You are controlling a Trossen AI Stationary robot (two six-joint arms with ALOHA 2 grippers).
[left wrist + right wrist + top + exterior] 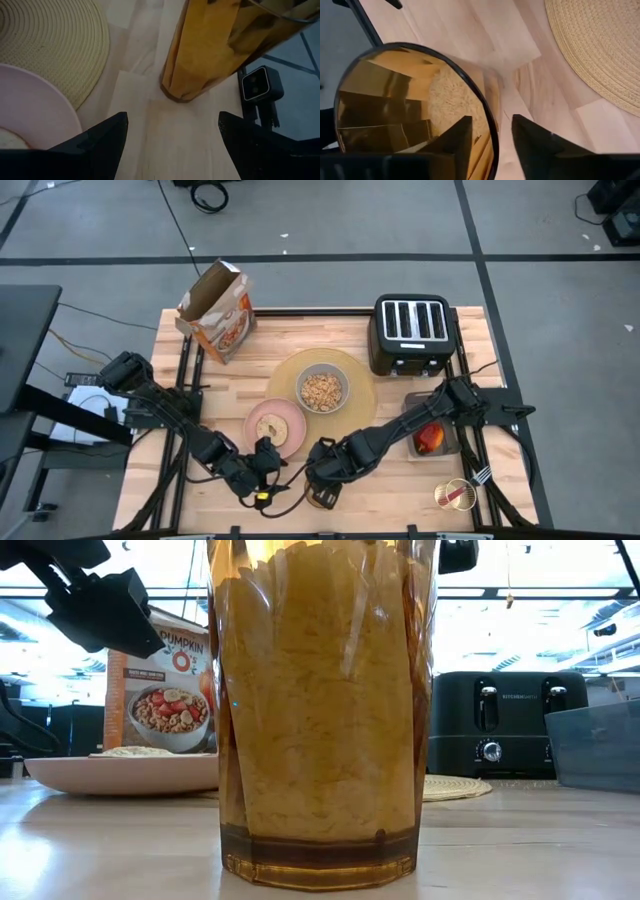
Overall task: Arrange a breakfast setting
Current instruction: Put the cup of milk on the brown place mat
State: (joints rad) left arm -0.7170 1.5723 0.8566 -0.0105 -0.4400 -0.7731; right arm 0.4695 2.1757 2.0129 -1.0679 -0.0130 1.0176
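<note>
The amber glass point(320, 710) stands upright with its base on the wood near the table's front edge point(322, 498). My right gripper point(491, 119) comes down on it from above, closing. One finger point(457, 137) is inside the glass and the other point(532, 140) outside, with the rim point(492, 131) between them. I cannot tell whether either finger touches the wall. My left gripper point(172, 145) stands open just left of the glass point(200, 60), beside the pink plate point(275, 425). The grey bowl point(322, 390) sits on the tan placemat point(355, 370).
The black toaster point(413, 332) stands at the back right and a cereal box point(215, 310) at the back left. The apple point(432, 438) lies in a grey tray at the right, with the fork point(482, 475) near the front right corner.
</note>
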